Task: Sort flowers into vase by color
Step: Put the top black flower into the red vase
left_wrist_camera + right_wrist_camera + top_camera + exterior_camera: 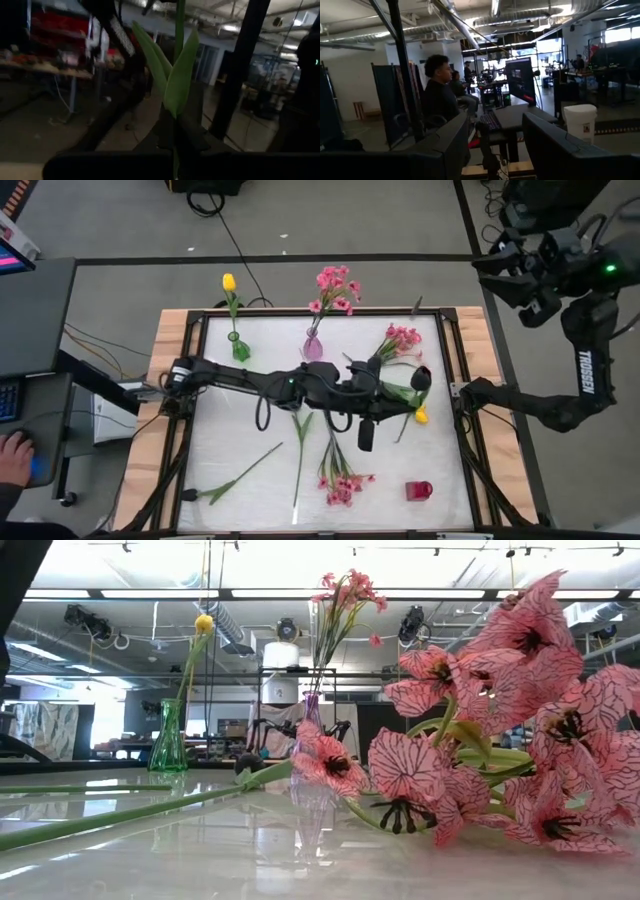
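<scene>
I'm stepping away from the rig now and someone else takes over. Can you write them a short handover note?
Left gripper: shut on a green flower stem, reaching across to the table's right side.
Right gripper: open, empty, parked off the table's far right corner.
Done: yellow tulip in the green vase; pink spray in the purple vase.
Left: red vase, near right, holds nothing. Loose on the table: pink sprays, a yellow tulip, a dark tulip and two bare-looking stems.
</scene>
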`<state>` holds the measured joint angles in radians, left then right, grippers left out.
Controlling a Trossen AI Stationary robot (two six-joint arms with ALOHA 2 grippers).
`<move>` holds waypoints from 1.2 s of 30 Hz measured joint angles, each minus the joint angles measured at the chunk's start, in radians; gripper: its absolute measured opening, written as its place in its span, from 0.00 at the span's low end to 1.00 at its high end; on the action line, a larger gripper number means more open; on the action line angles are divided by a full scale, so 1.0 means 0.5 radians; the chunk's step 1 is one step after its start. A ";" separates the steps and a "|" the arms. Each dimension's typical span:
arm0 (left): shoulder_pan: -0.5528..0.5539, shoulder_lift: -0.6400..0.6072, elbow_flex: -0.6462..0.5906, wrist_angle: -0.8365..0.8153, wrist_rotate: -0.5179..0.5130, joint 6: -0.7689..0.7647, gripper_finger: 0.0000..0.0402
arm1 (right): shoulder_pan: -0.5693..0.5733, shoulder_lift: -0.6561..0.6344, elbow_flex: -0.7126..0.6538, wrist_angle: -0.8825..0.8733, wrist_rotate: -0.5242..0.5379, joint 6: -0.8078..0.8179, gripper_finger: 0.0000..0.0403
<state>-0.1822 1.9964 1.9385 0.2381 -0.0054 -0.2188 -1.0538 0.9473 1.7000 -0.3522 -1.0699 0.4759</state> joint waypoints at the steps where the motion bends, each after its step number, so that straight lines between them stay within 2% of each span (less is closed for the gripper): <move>1: 0.000 0.018 -0.001 0.019 0.033 -0.025 0.02 | 0.000 -0.002 0.000 0.001 -0.001 0.000 0.49; 5: 0.001 0.077 -0.001 0.079 0.104 -0.049 0.02 | 0.000 -0.002 0.000 0.003 0.004 0.000 0.49; 21: 0.022 0.227 0.000 0.242 0.119 0.065 0.02 | 0.000 -0.001 0.000 0.004 0.005 0.000 0.49; 33: 0.008 0.294 0.000 0.409 0.416 0.152 0.02 | 0.000 -0.001 0.000 0.005 0.005 0.000 0.49; 36: -0.003 0.324 0.000 0.484 0.551 0.137 0.02 | 0.000 -0.001 0.000 0.005 0.004 0.000 0.49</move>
<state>-0.1837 2.1582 1.9385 0.4802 0.2700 -0.1502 -1.0540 0.9466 1.7000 -0.3496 -1.0678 0.4759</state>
